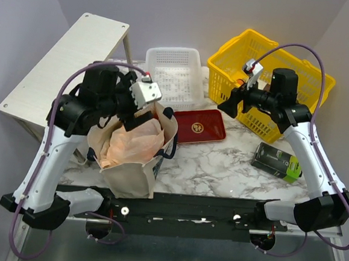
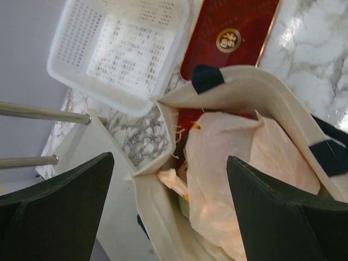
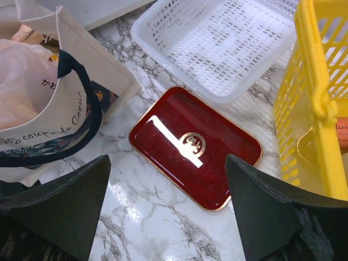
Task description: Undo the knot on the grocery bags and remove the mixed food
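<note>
Tote (image 1: 136, 170) upright on table (image 1: 220, 167), near left, with peach bag (image 1: 131, 144) bunched inside and bulging from its mouth. Left jaws spread wide just above it, gripping nothing; right jaws likewise spread and empty, near yellow basket (image 1: 270, 71), over edge of tray (image 1: 200, 125).

Left wrist: jaws far apart, flanking tote's open mouth from above. Bag crumpled, translucent, filling tote. Knot not clearly made out among folds; food hidden under plastic.

Right wrist: jaws wide open over tray and marble. Tote's corner with navy handle (image 3: 81, 130) at left, cut off; bag a pale glimpse inside.
</note>
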Controlling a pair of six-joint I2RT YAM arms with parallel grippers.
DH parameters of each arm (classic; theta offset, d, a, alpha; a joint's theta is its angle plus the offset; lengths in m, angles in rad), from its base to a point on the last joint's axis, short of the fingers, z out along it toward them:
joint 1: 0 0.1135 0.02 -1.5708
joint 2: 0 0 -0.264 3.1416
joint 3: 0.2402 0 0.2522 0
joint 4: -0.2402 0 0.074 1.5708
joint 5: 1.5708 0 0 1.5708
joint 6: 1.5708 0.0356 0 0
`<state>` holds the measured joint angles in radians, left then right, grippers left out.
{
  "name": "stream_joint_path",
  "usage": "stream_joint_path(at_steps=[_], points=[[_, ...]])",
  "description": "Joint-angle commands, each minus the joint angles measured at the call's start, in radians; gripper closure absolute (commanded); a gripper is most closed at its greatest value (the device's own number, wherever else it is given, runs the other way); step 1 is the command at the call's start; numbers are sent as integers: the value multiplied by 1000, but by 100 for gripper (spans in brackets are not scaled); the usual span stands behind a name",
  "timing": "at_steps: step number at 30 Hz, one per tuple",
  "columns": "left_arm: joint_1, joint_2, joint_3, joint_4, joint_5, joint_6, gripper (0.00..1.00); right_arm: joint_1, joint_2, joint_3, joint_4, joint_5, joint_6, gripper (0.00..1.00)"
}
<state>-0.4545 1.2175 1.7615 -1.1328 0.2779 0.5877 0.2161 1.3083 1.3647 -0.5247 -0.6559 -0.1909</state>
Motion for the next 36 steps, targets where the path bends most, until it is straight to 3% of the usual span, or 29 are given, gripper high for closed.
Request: stream_joint_path(at_steps=[1, 7, 10, 18, 24, 30, 32, 35, 36], points=[[-70, -114, -196, -171, -81, 113, 1, 20, -14, 19, -17, 30, 10, 7], [-102, -230, -400, -61, -170, 31, 1, 35, 0, 109, -280, 88, -110, 7], [-98, -225, -395, -45, -270, -61, 1, 37, -39, 64, -265, 136, -58, 6], [-64, -202, -413, -143, -353, -161, 1, 39, -14, 36, -233, 88, 7, 6], [-69, -179, -551, -117, -454, -218, 1, 52, 43, 66, -210, 73, 7, 6], [-14, -105, -726, -22, -421, -235, 1, 72, 49, 80, -219, 70, -18, 6], [2, -60, -758, -10, -401, -233, 6, 78, 57, 100, -242, 65, -19, 6], [17, -35, -748, 7, -346, -201, 30, 88, 62, 123, -262, 65, -28, 6], [19, -41, -740, 16, -335, -197, 47, 91, 59, 123, -259, 70, -30, 6]])
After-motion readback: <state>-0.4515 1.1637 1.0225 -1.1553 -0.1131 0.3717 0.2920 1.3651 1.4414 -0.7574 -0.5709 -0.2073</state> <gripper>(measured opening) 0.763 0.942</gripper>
